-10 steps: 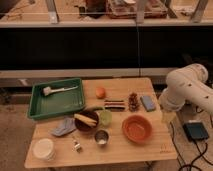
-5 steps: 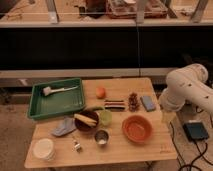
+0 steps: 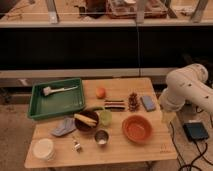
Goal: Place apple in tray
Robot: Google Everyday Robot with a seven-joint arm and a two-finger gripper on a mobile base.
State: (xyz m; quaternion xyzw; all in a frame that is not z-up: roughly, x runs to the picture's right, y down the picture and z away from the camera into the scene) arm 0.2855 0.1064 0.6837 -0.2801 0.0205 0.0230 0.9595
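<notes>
Since the apple [image 3: 101,92] looks small, smooth, firm and roll-prone, pinch across its middle; hand [image 3: 167,116] hangs at frame right, state can't tell.

The arm [image 3: 187,90] runs out past the right edge, so its base is unseen. The gripper [image 3: 167,117] hangs beside the table's [image 3: 150,145] right side, its form unclear. 1 small metal thing [image 3: 77,145] by the white bowl [image 3: 43,148] is too small to name.
</notes>
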